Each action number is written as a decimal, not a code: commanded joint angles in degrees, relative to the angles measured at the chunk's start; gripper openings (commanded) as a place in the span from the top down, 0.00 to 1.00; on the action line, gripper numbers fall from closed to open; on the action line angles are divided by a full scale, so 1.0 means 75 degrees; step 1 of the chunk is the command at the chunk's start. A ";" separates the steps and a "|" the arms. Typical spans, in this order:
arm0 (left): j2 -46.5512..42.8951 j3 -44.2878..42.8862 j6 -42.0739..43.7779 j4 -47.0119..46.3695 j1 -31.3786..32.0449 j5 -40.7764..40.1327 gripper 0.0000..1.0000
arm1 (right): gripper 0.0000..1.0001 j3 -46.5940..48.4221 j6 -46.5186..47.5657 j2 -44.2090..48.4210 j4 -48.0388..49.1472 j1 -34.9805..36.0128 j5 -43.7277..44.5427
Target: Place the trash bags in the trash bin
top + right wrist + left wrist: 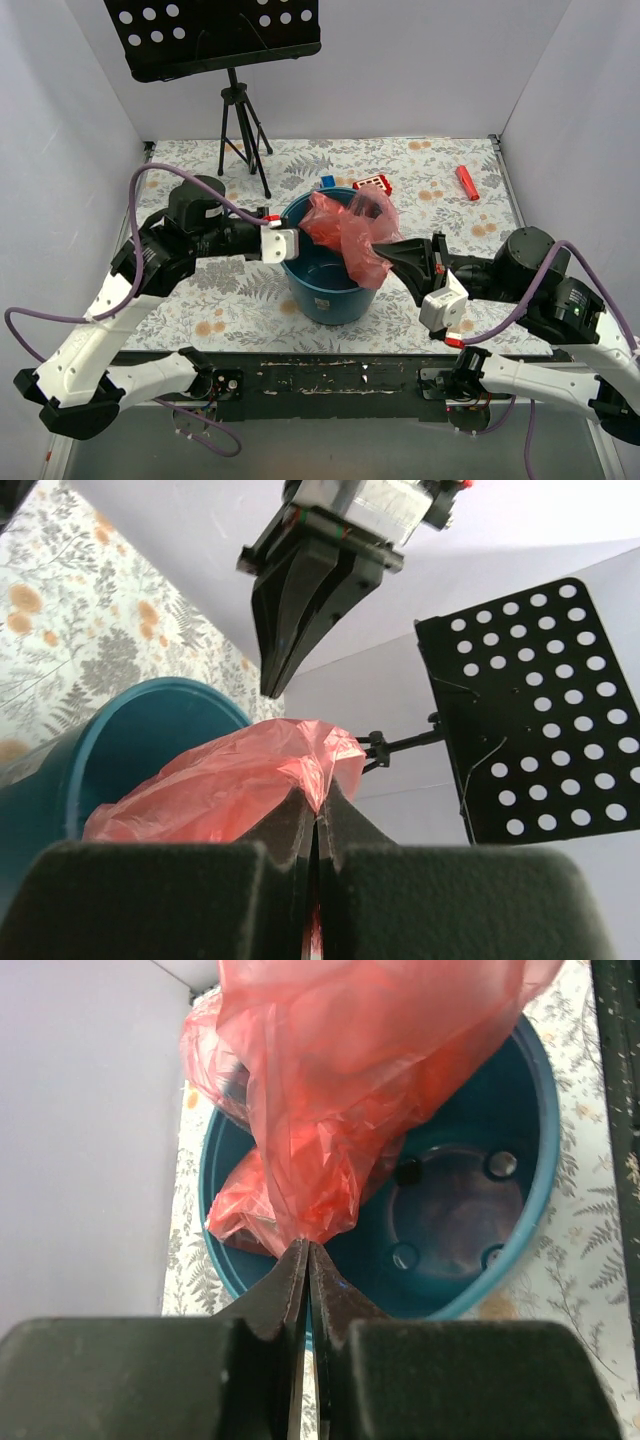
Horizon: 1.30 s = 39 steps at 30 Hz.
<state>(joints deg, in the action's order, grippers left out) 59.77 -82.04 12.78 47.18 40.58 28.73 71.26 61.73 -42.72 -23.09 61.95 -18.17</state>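
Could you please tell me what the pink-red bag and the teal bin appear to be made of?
The bag looks like thin plastic film, translucent and glossy: darker shapes show through it, and it crumples into fine creases. The bin looks like rigid moulded plastic, smooth with a slight sheen: uniform teal, a rolled rim and round moulded marks on its floor.

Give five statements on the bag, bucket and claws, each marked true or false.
1. The thin translucent pink-red plastic film bag lies flat on the bottom of the large round teal plastic bucket. False: it hangs bunched over the rim.
2. The right claw is shut on the bag. True.
3. The left claw stands wide open. False: it is shut, pinching the bag.
4. The bucket stands upright. True.
5. The small red stick lies inside the bucket. False: it lies on the table beyond it.
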 commanded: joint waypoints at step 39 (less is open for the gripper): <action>-0.0280 -0.0642 0.2632 0.4245 0.0074 0.1664 1.00 | 0.99 -0.1287 0.3861 0.1255 -0.3459 0.0025 -0.1749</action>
<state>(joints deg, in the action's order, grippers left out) 58.65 -93.17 28.82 73.23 40.95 37.74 61.19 86.70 -33.04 -44.80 61.95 -28.67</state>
